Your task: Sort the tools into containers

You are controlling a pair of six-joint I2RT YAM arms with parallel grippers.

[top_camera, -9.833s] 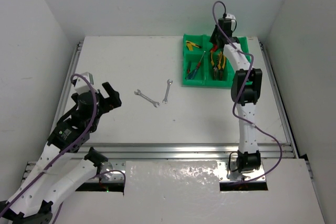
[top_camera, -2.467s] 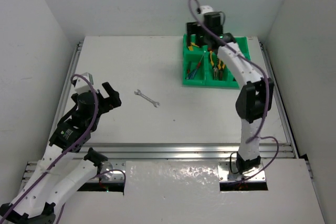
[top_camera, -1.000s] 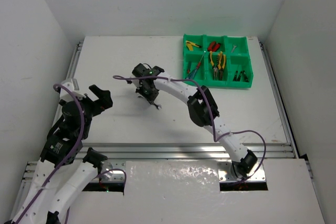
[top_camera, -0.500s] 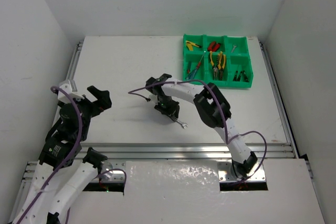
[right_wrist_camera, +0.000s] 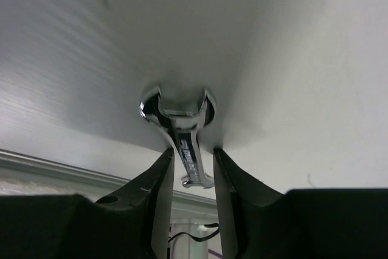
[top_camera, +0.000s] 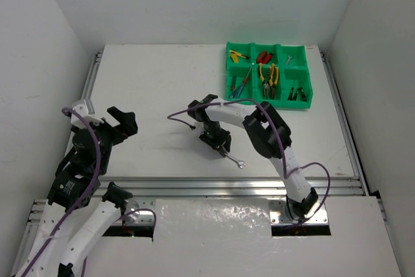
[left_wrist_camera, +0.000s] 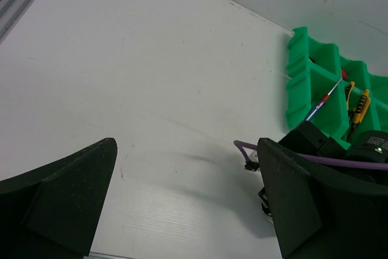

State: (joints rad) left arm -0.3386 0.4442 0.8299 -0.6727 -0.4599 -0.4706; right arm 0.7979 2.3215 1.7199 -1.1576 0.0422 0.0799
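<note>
At the tabletop's (top_camera: 142, 82) near centre, my right end effector (top_camera: 218, 142) straddles the wrench (right_wrist_camera: 189, 153), jaws loosened, shaft lengthwise between them, green tray (top_camera: 285, 103) far beyond.

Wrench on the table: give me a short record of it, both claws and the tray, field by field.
wrench: silver, lying on the table, outside the green tray
right claw: down over the wrench, fingers either side of its shank, slightly parted, gap on one side
left claw: wide open, empty, above the table's left side
green tray: far right corner, yellow-handled pliers among its contents
loose on table: only this wrench
</note>
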